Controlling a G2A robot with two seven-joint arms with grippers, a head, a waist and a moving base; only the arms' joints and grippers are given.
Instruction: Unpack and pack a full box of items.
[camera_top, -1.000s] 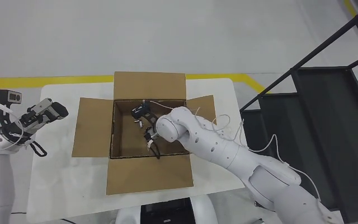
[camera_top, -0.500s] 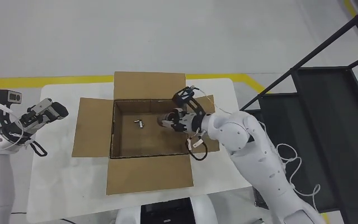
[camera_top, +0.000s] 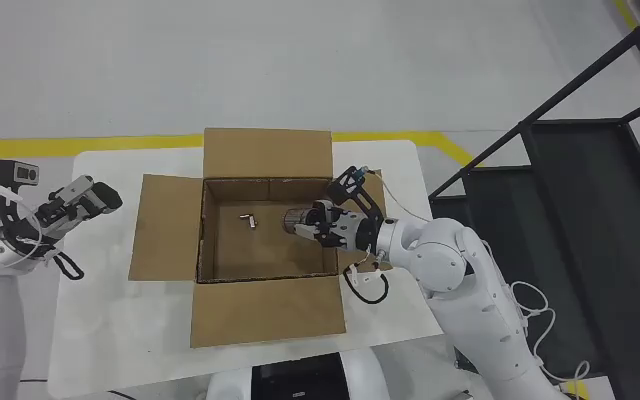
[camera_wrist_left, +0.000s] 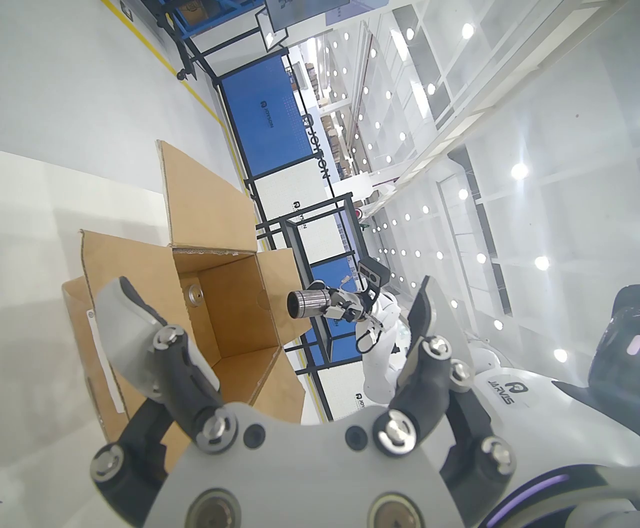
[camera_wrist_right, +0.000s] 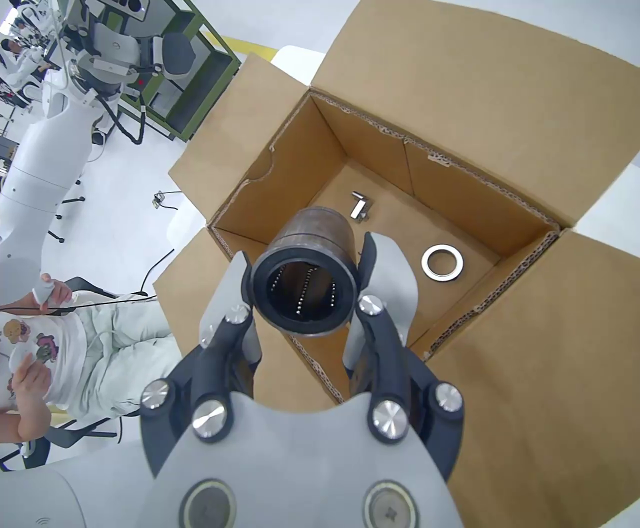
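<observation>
Two parts (camera_wrist_right: 442, 263) logged in box (camera_top: 165, 242). Pinches steel cylinder (camera_wrist_right: 310, 225) in right gripper (camera_wrist_right: 306, 257) by 3 o'clock wall; holds left gripper (camera_wrist_left: 270, 300) spread at 9 o'clock.

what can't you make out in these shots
Top view: box floor under the right claw and its metal cylinder, covered by them.
Top view: small bracket, too small to tell its shape.
Left wrist view: most of the box floor, behind its near wall.

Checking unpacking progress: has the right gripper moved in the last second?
Yes. In the top view the right gripper, shut on the cylinder, has gone from near the middle of the box toward its right wall.
</observation>
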